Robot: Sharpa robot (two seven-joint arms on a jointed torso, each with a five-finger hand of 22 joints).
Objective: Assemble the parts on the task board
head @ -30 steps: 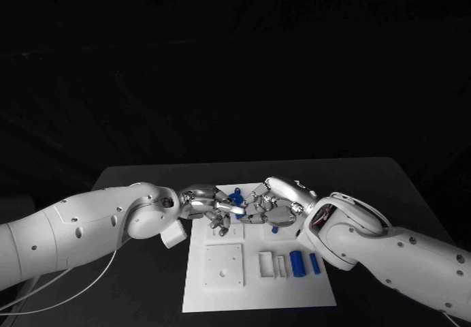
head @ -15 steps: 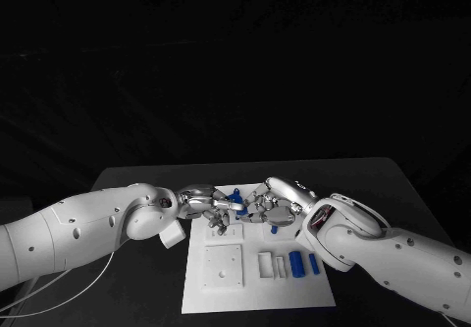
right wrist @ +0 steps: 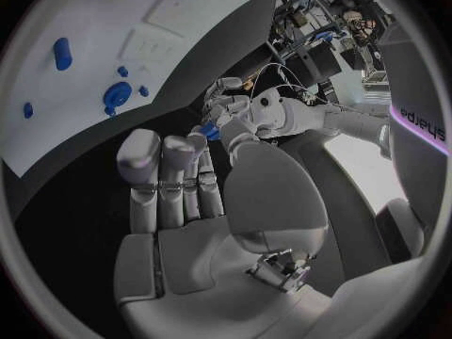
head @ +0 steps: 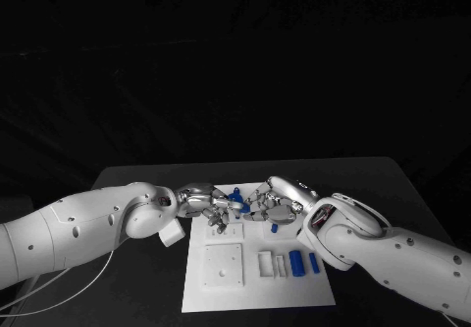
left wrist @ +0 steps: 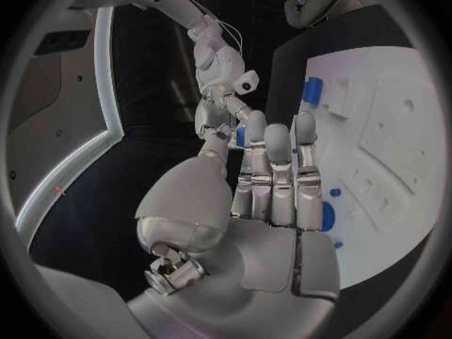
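Both hands are drifting slightly farther from the robot since a second ago, the blue part between them now sitting a little higher over the board's far end, while the pieces lying on the board are staying put. Above the far half of the white task board [head: 257, 289], the left hand [head: 204, 203], a jointed thing of polished silver metal, is pinching a small blue part [head: 237, 200] at its fingertips, and the right hand [head: 277, 206] is meeting it from the other side with its fingers curled toward the same piece; whether the right hand is actually gripping the part or only touching it, I cannot tell. In the right wrist view the blue piece [right wrist: 209, 132] is showing at the left hand's fingertips, just beyond the right hand's straight, segmented fingers [right wrist: 165, 175]. Under the hands, a small blue round piece [head: 275, 229] is sitting on the flat matte board. Nearer the robot, a square white plate with a hole [head: 224, 264] is lying on the board beside a white rectangular block [head: 266, 263], then a blue cylinder [head: 297, 263] and a slimmer blue bar [head: 314, 263], side by side. Around the board, the black table [head: 137, 286] is lying smooth and dull.
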